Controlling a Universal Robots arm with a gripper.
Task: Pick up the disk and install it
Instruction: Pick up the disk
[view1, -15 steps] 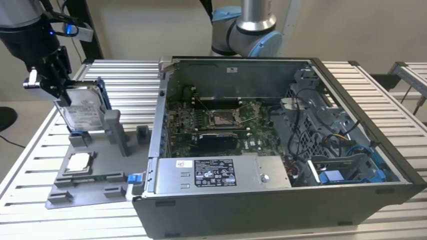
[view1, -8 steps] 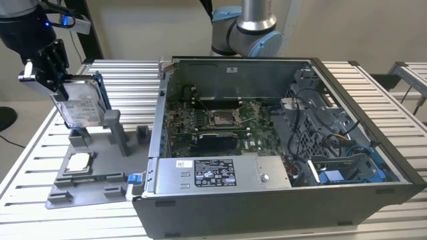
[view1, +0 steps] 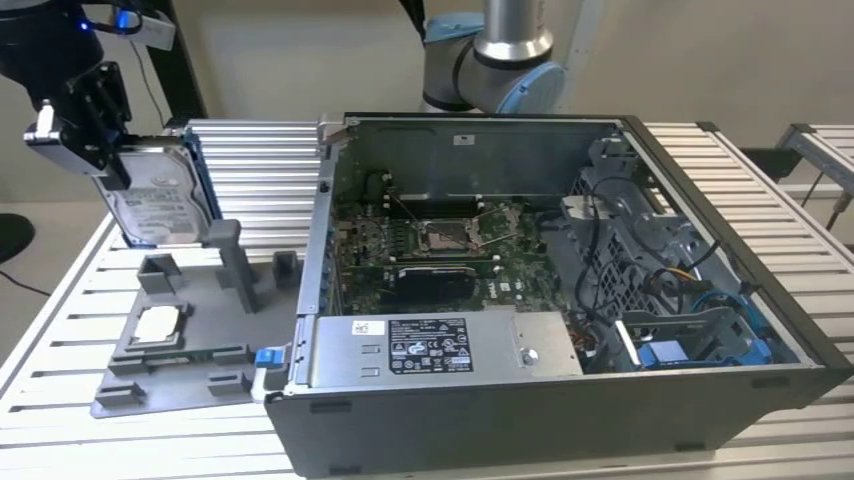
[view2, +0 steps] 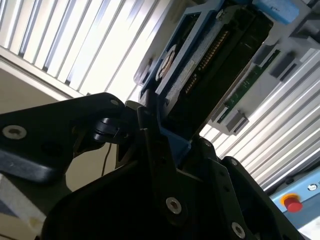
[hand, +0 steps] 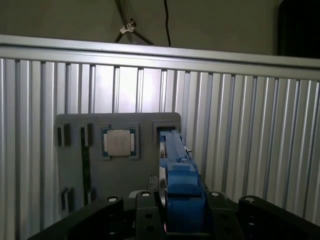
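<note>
The gripper (view1: 91, 150) clamps the blue carrier edge of the disk (view1: 160, 200), upright at the grey parts tray (view1: 200, 330), nine o'clock of the open computer case (view1: 534, 400); likely rigid, weighty and shock-sensitive, it is best held by its frame.

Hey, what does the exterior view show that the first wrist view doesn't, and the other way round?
Exterior view: the open computer case with its motherboard, beside the grey tray. First wrist view: a dark cable against the wall beyond the table. Both: the end effector gripping the disk, and the processor chip in the tray.
</note>
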